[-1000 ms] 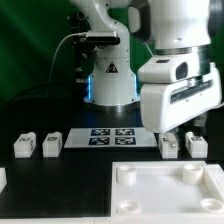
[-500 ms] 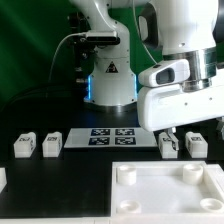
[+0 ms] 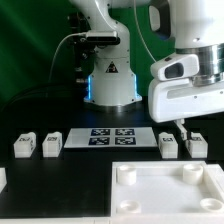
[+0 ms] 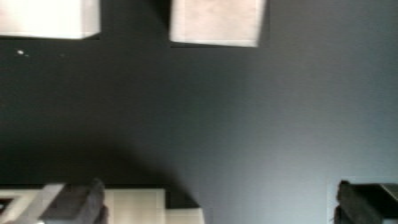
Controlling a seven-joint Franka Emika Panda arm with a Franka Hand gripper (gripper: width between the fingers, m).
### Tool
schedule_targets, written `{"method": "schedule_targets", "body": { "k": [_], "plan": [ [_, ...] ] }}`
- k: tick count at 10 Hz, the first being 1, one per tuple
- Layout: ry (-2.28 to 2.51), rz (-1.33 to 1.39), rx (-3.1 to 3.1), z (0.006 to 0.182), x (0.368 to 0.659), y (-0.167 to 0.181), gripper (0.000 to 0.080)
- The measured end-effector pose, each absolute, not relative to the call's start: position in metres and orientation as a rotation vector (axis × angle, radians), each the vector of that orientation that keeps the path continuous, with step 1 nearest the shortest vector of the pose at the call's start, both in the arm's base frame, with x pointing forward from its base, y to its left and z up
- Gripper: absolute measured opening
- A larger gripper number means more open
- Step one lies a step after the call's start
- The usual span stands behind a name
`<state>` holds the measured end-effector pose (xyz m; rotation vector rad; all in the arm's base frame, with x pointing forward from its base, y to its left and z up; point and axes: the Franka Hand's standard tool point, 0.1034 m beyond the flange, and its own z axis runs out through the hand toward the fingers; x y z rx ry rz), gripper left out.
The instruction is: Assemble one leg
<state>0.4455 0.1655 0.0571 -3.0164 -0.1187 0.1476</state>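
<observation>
White legs (image 3: 22, 145), four, flank one marker board (image 3: 110, 137).

Gripper (image 3: 186, 127) hangs over two legs (image 3: 169, 144) (image 3: 197, 146), exterior view's right. Two more legs (image 3: 22, 146) (image 3: 51, 144) left. Marker board (image 3: 113, 137) between. Panel (image 3: 170, 190) foreground.

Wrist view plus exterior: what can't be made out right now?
- Exterior view: one gripper finger out of frame at the right; spread unreadable there.
- Wrist view: two white blocks cut off by the frame edge, blurred; which legs, unclear.
- Exterior view: white part cut by the exterior view's left edge; unidentifiable.
- Exterior view: leg tags too small to read.
</observation>
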Motion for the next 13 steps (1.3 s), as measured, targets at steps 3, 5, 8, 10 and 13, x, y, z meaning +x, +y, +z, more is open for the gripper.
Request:
{"method": "schedule_targets", "body": {
  "k": [3,5,8,10,13],
  "plan": [
    [-0.133,0.49,-2.982,0.052,0.445,0.161,0.0649],
    [-0.141,0.8,-2.912,0.052,0.444,0.164,0.0649],
    [-0.037,1.267,-2.798,0.049,0.433,0.174,0.0649],
    [-0.034,1.234,-2.81,0.046,0.435,0.174,0.0649],
    [-0.033,1.237,-2.808,0.044,0.434,0.174,0.0649]
  ]
}}
